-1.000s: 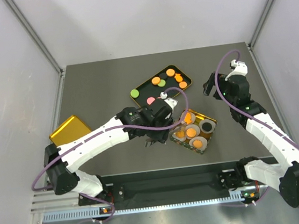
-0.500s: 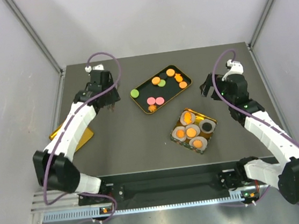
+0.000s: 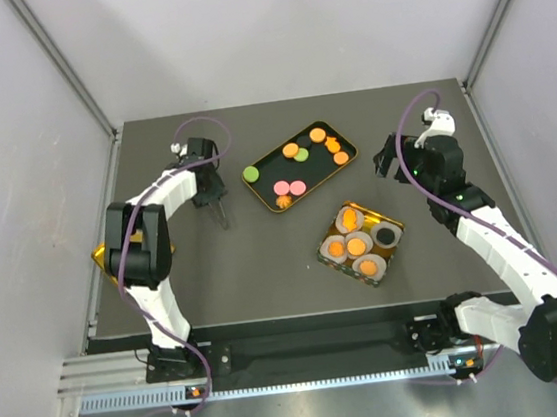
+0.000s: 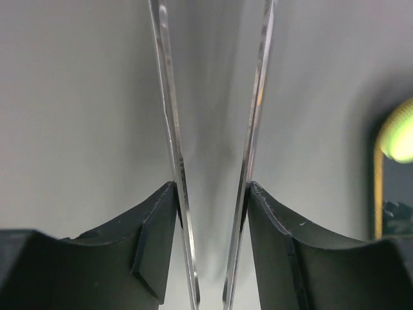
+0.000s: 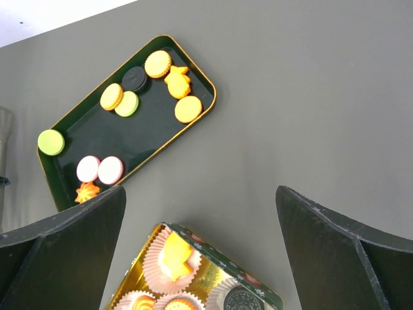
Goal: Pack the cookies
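Note:
The cookies (image 3: pixel 291 150) lie loose in a black gold-rimmed tray (image 3: pixel 313 171): orange, green (image 3: pixel 251 173) and pink (image 3: pixel 289 188) discs. More cookies sit in white paper cups in a gold box (image 3: pixel 393 223). My left gripper (image 3: pixel 208 188) is half open around metal tweezers (image 3: pixel 222 215), left of the tray, tips down near the table. In the left wrist view the gripper (image 4: pixel 211 194) holds the tweezer blades (image 4: pixel 169 129) slightly apart with nothing between them. My right gripper (image 3: pixel 388 156) hangs open right of the tray. Below it (image 5: pixel 200 239) I see the tray (image 5: pixel 97 139) and the box rim (image 5: pixel 220 261).
A gold lid (image 3: pixel 103 257) lies at the table's left edge, partly under the folded left arm. A green cookie (image 4: pixel 399 139) and the tray rim (image 4: pixel 377 187) show at the right of the left wrist view. Grey walls enclose the table.
The left arm swung from over the gold box to the table's back left and folded, carrying the tweezers. The right arm has barely moved.

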Motion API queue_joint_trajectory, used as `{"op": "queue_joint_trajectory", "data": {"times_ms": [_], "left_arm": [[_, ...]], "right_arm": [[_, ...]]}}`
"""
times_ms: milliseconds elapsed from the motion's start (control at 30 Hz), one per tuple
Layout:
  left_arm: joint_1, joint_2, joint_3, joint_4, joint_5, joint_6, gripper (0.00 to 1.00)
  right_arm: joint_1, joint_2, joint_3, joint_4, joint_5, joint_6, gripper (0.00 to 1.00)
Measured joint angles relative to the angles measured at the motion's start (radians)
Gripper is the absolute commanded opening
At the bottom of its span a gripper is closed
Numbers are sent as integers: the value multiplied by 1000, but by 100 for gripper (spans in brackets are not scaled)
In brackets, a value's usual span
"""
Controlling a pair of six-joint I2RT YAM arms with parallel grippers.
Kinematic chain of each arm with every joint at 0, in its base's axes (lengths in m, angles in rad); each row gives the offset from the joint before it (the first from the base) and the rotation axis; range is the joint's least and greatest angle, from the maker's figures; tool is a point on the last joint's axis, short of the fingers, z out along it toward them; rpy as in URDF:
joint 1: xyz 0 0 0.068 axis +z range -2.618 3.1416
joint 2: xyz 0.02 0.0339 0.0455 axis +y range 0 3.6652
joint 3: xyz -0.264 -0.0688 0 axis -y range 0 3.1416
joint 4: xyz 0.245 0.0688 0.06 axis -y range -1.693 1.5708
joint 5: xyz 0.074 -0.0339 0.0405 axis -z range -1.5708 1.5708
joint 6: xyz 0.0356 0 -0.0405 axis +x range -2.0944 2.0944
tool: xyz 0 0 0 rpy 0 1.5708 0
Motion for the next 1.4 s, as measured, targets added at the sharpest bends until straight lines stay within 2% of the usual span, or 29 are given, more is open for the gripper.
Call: {"op": "queue_joint_trajectory", "data": {"times_ms": [67,200,433,700,867,1000,1133,1400], "left_arm": [[14,29,18,0,-3,2,55],[33,83,56,3,-9,16,67],[35,94,69,-1,-18,34,86],[35,31,74,-33,-41,48,86],[35,-115,66,-69,-140,34,84],[58,-274,-6,-95,-230,-22,82],[152,-376,-105,-102,-246,-66,80],[394,-388,-252,-132,-230,-128,75]], "right_arm": [[0,0,0,0,5,-1,100],[0,0,0,0,5,-7,100],[0,-10,0,0,4,-8,100],[0,-9,0,-1,0,-8,100],[0,-10,0,-1,-3,-8,100],[0,-10,0,-2,-10,-8,100],[0,-10,0,-2,-23,-8,100],[0,-9,0,-2,-45,-8,100]]}}
